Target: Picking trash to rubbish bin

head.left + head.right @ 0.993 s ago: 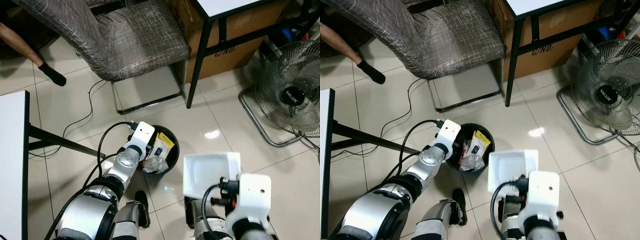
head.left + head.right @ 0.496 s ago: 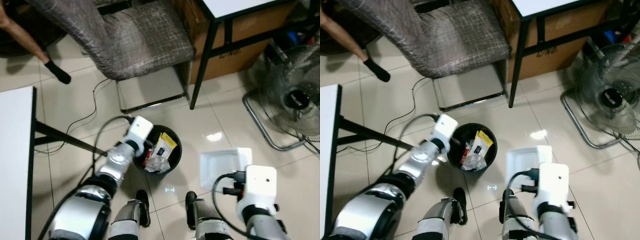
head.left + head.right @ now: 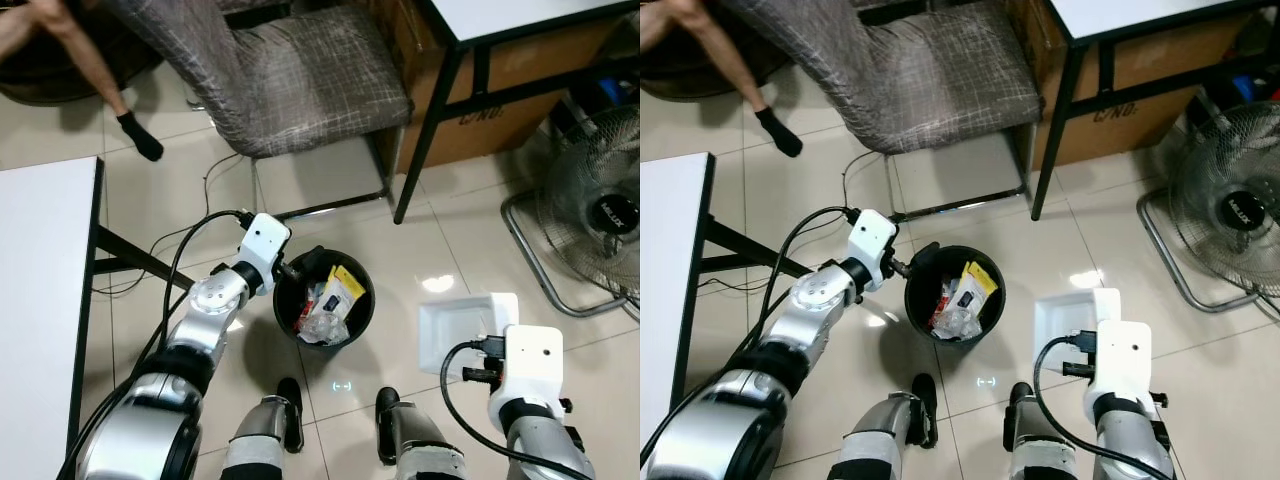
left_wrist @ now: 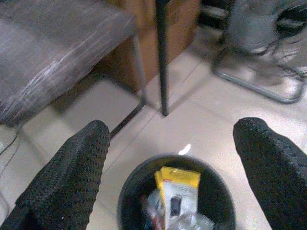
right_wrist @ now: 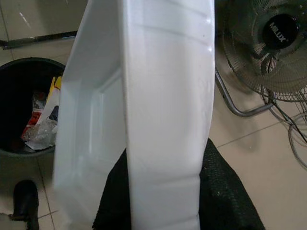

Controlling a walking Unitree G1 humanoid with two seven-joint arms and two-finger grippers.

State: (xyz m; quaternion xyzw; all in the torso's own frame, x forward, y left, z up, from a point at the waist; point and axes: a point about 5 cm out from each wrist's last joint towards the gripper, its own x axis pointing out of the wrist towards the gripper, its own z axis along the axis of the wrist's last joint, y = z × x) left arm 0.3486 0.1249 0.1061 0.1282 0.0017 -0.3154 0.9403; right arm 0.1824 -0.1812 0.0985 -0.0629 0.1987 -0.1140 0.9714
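Tray (image 5: 158,96) clamped in right tool (image 5: 163,191), beside bin (image 3: 323,299).

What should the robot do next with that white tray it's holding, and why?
Probably swing the right gripper leftward to carry the white foam tray over the black bin. The tray is clamped between its fingers but hangs over bare floor beside the bin, not above the opening. The left gripper hovers open over the bin, so it may need to clear out first.

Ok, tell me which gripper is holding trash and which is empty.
The right gripper holds the white tray; the left gripper is open and empty at the black bin.
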